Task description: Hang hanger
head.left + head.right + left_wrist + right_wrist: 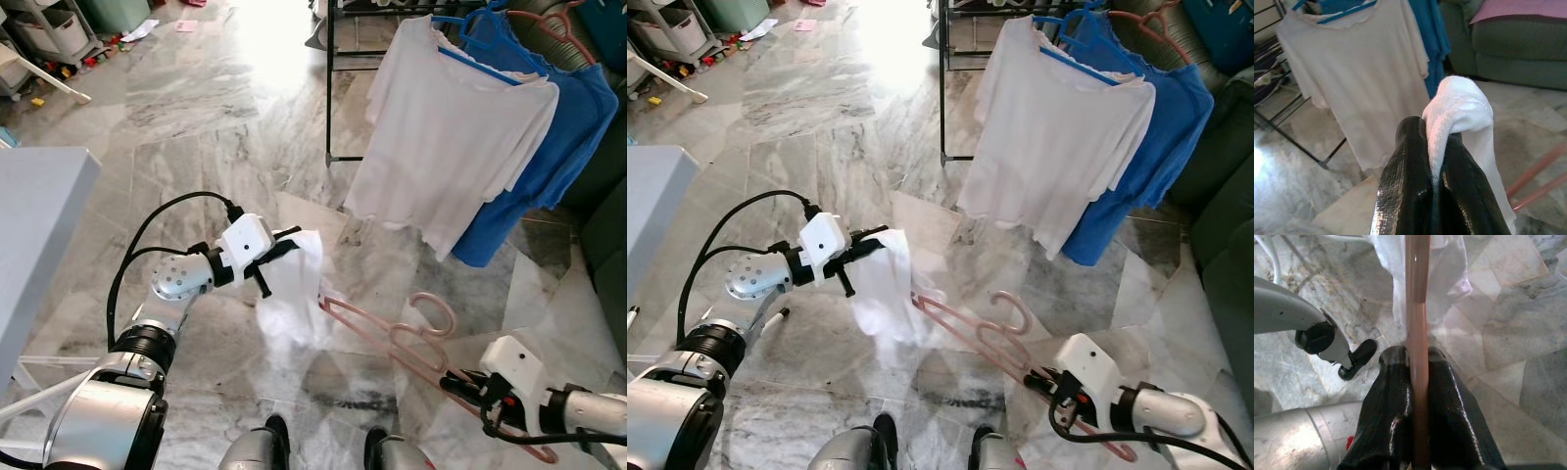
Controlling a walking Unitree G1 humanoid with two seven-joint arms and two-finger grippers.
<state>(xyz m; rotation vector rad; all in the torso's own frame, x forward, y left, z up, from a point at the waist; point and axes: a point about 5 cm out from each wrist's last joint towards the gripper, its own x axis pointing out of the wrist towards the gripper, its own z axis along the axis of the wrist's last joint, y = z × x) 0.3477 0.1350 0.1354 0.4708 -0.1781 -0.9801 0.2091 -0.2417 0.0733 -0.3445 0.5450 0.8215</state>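
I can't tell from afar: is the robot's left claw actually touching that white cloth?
Touching. The left wrist view shows the left gripper with its two black fingers closed on a fold of the white cloth, which is pinched between them.

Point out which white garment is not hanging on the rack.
The white garment pinched in the left hand, with the tip of the pink hanger at its edge; the other white shirt hangs on the rack.

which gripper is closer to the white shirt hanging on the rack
Left. The left gripper, shut on a white cloth, is just short of the white shirt; the right gripper, gripping the pink hanger, sits lower and nearer the robot.
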